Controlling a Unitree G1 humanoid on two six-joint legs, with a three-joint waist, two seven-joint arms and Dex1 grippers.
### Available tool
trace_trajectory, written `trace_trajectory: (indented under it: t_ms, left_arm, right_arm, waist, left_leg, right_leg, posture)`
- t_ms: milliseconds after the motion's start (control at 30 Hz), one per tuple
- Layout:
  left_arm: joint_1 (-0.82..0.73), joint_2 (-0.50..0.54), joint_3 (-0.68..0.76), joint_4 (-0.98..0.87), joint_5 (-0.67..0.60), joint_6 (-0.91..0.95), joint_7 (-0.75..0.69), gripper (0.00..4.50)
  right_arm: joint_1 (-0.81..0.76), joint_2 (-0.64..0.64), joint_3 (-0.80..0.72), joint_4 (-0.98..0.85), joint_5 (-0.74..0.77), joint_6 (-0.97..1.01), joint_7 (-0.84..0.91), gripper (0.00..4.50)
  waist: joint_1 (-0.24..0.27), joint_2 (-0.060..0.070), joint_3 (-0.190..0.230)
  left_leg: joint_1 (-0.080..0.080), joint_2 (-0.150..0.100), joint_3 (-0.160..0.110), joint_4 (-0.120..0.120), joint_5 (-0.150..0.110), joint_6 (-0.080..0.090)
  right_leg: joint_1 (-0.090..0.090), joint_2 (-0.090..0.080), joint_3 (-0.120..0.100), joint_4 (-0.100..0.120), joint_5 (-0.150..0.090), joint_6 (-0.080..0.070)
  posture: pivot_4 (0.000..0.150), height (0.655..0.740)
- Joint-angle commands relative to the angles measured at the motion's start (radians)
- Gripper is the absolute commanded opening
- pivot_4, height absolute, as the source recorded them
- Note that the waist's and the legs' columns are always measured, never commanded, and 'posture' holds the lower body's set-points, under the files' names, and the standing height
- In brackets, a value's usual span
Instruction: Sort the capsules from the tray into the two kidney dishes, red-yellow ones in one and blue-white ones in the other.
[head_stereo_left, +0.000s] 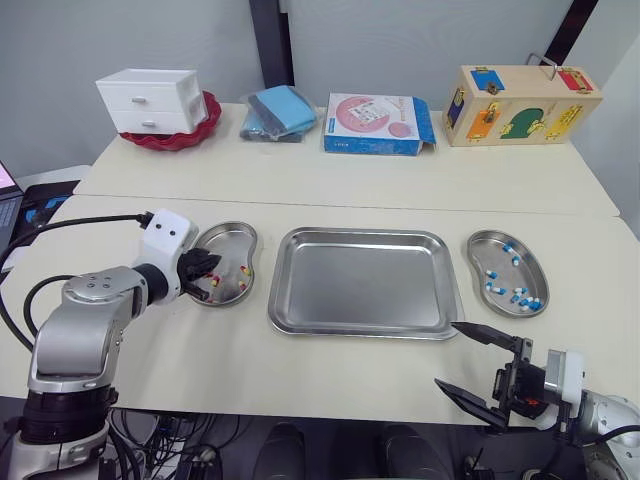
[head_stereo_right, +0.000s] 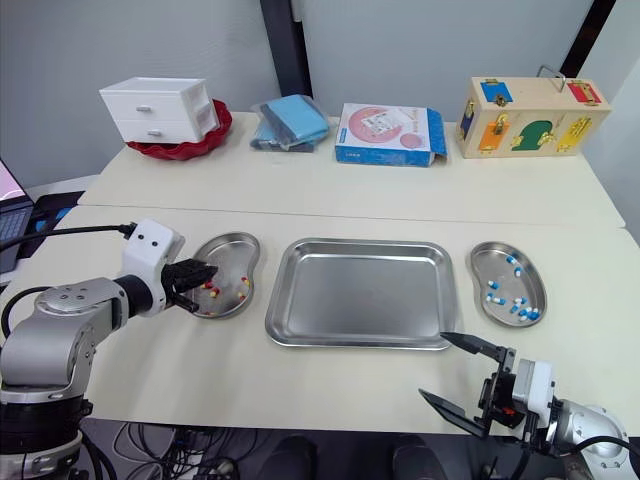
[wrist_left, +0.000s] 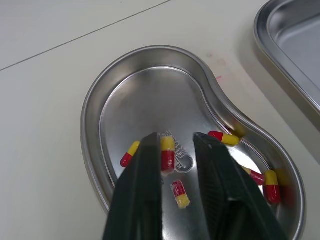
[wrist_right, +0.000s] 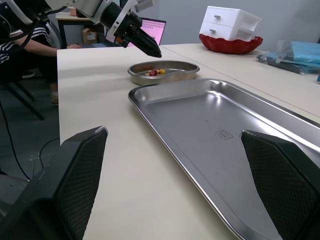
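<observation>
Right gripper (head_stereo_left: 447, 353) spread wide at the table's (head_stereo_left: 300, 370) near edge, just off the tray's (head_stereo_left: 360, 232) corner. Tray lies between two dishes. Left gripper (head_stereo_left: 207, 272), fingers slightly parted, hangs over left kidney dish (head_stereo_left: 232, 228) holding red-yellow capsules (wrist_left: 168, 152). Blue-white capsules (head_stereo_left: 495, 288) lie in right kidney dish (head_stereo_left: 480, 240).

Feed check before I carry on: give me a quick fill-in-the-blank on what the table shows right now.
The tray in the middle is ____. The left dish, under the left pincer, holds capsules that are red and ____. The right dish holds the ones that are blue and ____. The right pincer is wide ____.
Missing words: empty; yellow; white; open.
</observation>
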Motion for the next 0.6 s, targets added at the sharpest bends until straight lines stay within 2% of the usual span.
trace_trajectory:
  t_ms: [33,167,200,267,600]
  left_arm:
    - [-0.013,0.021,0.006,-0.012,-0.006,-0.02,0.012,2.34]
    - [-0.014,0.025,0.006,-0.008,-0.01,-0.024,0.014,3.61]
    - [-0.016,0.025,0.005,-0.007,-0.013,-0.024,0.013,4.05]
    - [-0.021,0.025,0.004,-0.006,-0.018,-0.024,0.012,4.46]
    - [-0.036,0.018,-0.003,0.02,-0.033,-0.052,0.019,4.46]
  right_arm:
    - [0.0,0.002,-0.028,-0.011,0.002,-0.01,-0.006,4.5]
    - [0.0,0.006,-0.032,-0.009,-0.002,-0.008,-0.012,4.5]
    - [0.001,0.007,-0.032,-0.009,-0.003,-0.008,-0.012,4.5]
    - [0.002,0.01,-0.033,-0.01,-0.005,-0.008,-0.013,4.5]
    - [-0.006,0.016,-0.032,-0.006,-0.012,-0.007,-0.022,4.5]
  waist:
    - [0.0,0.0,0.0]
    - [0.0,0.0,0.0]
    - [0.0,0.0,0.0]
    - [0.0,0.0,0.0]
    - [0.0,0.0,0.0]
  left_leg:
    - [0.0,0.0,0.0,0.0,0.0,0.0]
    - [0.0,0.0,0.0,0.0,0.0,0.0]
    - [0.0,0.0,0.0,0.0,0.0,0.0]
    - [0.0,0.0,0.0,0.0,0.0,0.0]
    - [0.0,0.0,0.0,0.0,0.0,0.0]
  right_leg:
    - [0.0,0.0,0.0,0.0,0.0,0.0]
    - [0.0,0.0,0.0,0.0,0.0,0.0]
    - [0.0,0.0,0.0,0.0,0.0,0.0]
    - [0.0,0.0,0.0,0.0,0.0,0.0]
    - [0.0,0.0,0.0,0.0,0.0,0.0]
  posture:
    - [0.15,0.74]
    - [0.15,0.74]
    - [0.15,0.74]
    - [0.15,0.74]
    - [0.15,0.74]
